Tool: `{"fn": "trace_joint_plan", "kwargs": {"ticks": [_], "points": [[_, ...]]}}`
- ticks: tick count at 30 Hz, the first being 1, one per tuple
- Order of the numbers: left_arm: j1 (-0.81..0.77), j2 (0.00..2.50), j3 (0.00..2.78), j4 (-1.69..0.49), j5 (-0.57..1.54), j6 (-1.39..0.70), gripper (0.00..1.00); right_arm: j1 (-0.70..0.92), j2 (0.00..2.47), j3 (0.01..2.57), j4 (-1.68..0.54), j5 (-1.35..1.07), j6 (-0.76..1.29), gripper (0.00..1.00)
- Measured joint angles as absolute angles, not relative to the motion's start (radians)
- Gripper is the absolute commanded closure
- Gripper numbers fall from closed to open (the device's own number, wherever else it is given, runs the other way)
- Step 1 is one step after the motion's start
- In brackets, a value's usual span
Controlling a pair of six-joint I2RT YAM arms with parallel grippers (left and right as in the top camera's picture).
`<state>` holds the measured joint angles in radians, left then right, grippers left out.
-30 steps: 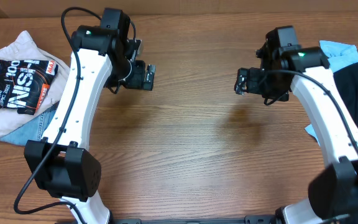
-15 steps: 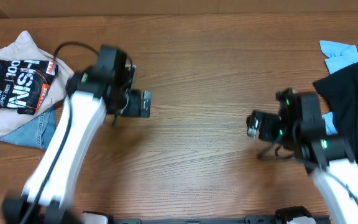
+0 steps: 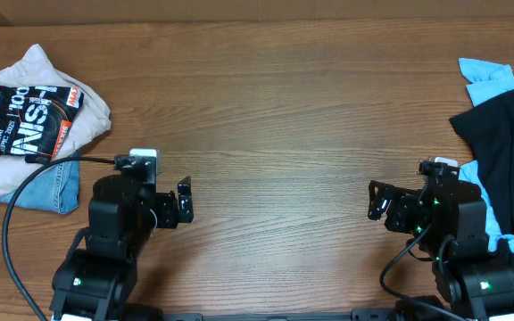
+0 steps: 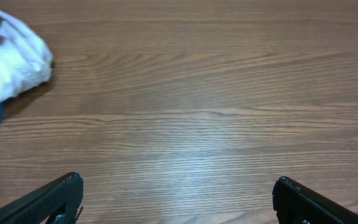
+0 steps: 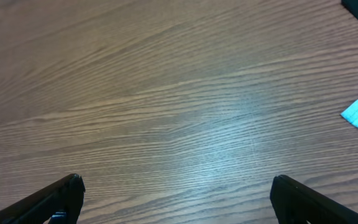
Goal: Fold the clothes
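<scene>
A: Since the middle of the table (image 3: 275, 107) lies bare, how should the next garment be fetched well?
B: One piece should be taken by an edge and spread flat there. The black garment (image 3: 507, 152) and the light-blue one (image 3: 489, 76) are heaped at the right edge; the printed jersey (image 3: 20, 120) is stacked far left.
A: What is altered from a second ago?
B: The left gripper (image 3: 186, 201) and right gripper (image 3: 375, 201) have been drawn back toward the near edge; both are spread wide, nothing held.
</scene>
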<state>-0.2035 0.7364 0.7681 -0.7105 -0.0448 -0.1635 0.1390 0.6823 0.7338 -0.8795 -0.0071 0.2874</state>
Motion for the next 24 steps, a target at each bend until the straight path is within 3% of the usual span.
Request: {"fn": "trace_joint_plan", "kwargs": {"ticks": [24], "points": [[-0.204,0.852,0.763,-0.71,-0.083,-0.163,0.0,0.139,0.725,0.731,-0.882,-0.007,0.288,0.0]]}}
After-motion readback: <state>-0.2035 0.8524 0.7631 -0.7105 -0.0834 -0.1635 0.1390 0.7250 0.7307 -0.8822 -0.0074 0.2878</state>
